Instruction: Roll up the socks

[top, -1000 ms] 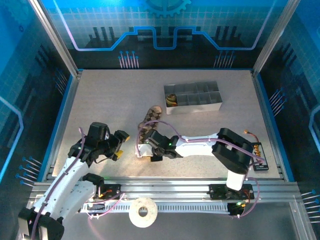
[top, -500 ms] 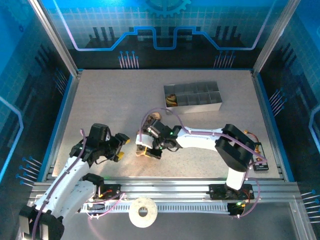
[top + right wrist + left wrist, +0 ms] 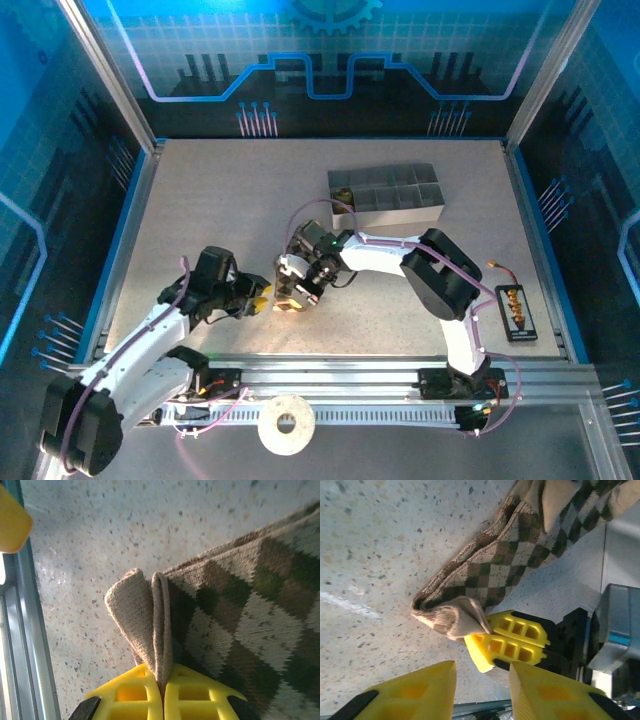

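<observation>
Right jaws pinch the limp brown sock (image 3: 235, 625) by its folded tan end, where I'd grip; left jaws spread beside it.

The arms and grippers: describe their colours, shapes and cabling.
Both the left arm and the right arm have white link shells with black joints and motor housings. Thin purple cables loop along them. The left gripper and the right gripper carry blunt yellow plastic fingers with rectangular pockets moulded in, on black mounts.

diamond-check sock (image 3: 235, 625) cut off at picture edge, tray (image 3: 400, 214) contents indistinct
</observation>
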Controlling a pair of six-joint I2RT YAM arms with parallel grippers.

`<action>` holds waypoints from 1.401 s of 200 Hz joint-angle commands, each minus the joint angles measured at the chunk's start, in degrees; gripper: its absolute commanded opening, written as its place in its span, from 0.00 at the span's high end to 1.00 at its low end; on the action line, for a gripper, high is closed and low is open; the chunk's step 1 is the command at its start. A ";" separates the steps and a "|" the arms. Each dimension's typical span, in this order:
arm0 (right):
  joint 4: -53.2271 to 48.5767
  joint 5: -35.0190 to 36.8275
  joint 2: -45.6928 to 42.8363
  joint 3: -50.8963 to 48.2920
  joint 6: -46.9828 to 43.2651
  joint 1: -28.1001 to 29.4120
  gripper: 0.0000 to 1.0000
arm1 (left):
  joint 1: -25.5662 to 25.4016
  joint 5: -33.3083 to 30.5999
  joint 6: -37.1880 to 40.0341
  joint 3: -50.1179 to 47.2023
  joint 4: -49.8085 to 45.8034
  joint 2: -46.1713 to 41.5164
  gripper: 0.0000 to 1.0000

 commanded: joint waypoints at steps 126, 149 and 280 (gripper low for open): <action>0.43 0.09 2.63 0.71 4.81 -1.22 0.98 | -4.10 -2.37 -3.66 -1.59 18.10 20.69 0.81; 2.99 1.36 0.52 -1.26 4.50 -1.15 0.85 | -4.17 -5.00 -1.50 -0.23 11.54 22.93 0.82; 33.01 45.43 -21.48 -28.45 -38.92 17.73 0.36 | -4.01 -7.65 3.47 5.65 -1.07 26.42 0.81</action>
